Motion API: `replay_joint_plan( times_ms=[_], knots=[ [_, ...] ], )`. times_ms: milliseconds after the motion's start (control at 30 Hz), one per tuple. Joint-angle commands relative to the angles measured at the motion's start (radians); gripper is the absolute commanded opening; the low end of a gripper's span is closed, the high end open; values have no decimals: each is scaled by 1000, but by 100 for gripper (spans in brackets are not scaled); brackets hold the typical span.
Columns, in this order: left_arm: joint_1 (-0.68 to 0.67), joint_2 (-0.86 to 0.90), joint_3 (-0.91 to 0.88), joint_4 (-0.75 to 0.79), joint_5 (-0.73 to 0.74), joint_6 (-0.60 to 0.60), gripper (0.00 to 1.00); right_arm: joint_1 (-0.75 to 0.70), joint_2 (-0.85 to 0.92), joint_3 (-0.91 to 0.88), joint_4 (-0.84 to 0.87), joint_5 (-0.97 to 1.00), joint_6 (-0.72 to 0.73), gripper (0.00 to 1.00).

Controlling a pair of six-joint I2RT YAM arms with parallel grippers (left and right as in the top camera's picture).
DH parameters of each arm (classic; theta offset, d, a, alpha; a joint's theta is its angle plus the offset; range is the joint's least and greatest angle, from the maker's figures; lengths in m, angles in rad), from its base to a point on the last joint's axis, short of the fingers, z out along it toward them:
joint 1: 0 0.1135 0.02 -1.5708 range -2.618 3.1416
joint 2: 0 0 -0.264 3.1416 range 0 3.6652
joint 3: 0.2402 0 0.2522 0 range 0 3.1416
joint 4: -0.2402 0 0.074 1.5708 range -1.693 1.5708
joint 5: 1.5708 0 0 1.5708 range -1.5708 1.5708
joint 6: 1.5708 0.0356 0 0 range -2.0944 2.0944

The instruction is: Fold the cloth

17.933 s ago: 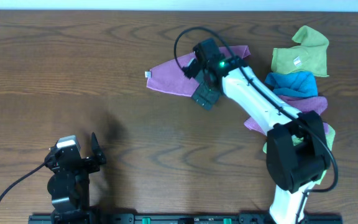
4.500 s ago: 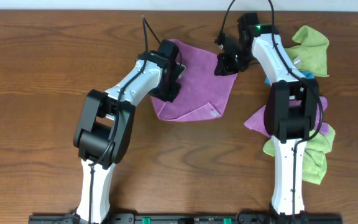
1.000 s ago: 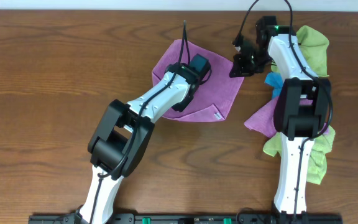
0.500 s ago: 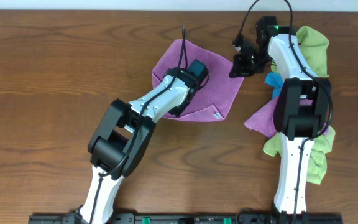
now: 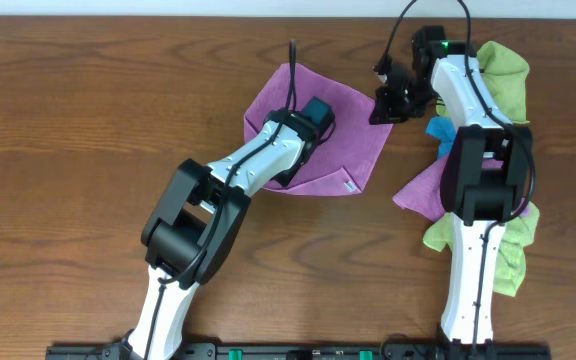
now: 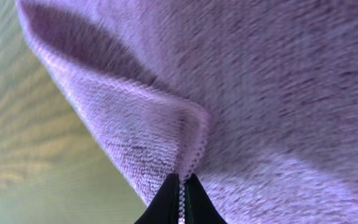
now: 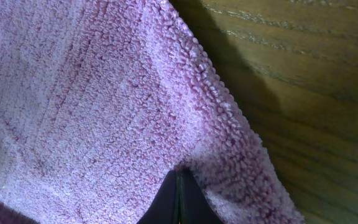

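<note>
Left gripper (image 6: 180,194): fingertips pressed together, pinching a raised fold of the purple cloth (image 6: 278,93). In the left wrist view the fold runs up from the tips, with pile on both sides and blurred desk (image 6: 36,155) to the left. Overhead, the left gripper (image 5: 311,118) sits over the middle of the purple cloth (image 5: 358,145) and its arm runs back toward the near edge of the desk.

Right gripper (image 7: 179,198): fingertips clamped on the hemmed edge of the purple cloth (image 7: 92,106), wood grain of the desk (image 7: 303,81) just beside it. Overhead, the right gripper (image 5: 383,103) is at the cloth's right corner, which looks slightly lifted. The arm bends back over the cloth pile.

The purple cloth lies mostly flat close to the far edge of the desk (image 5: 88,130), a little right of centre. A left flap is folded inward and a small white tag (image 5: 349,184) shows at the cloth's near right corner.

Pile toward the right edge of the desk: a green cloth (image 5: 503,75) by the far edge, a blue cloth (image 5: 436,130) partly under the arm, a second purple cloth (image 5: 418,190), and more green cloth (image 5: 513,255) nearer.
</note>
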Motion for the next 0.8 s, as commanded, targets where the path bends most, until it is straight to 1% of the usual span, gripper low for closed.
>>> replay_joint_plan(
  times_ms=[0,200,400,567,667,767],
  knots=[
    [17,7,-6,-34,-48,-172,6,-2,55,-17,-12,58,4,1],
    [39,7,-6,-94,-44,-381,6,-2,55,-17,-13,58,5,1],
    [66,5,-6,-161,-40,-530,6,-2,55,-17,-15,58,5,1],
    [109,5,-6,-264,-37,-658,6,-2,55,-17,-14,58,13,1],
    [135,5,-6,-306,-30,-715,6,-2,55,-17,-14,58,12,1],
    [153,1,-6,-319,8,-716,6,-2,55,-17,-14,58,12,1]
  ],
)
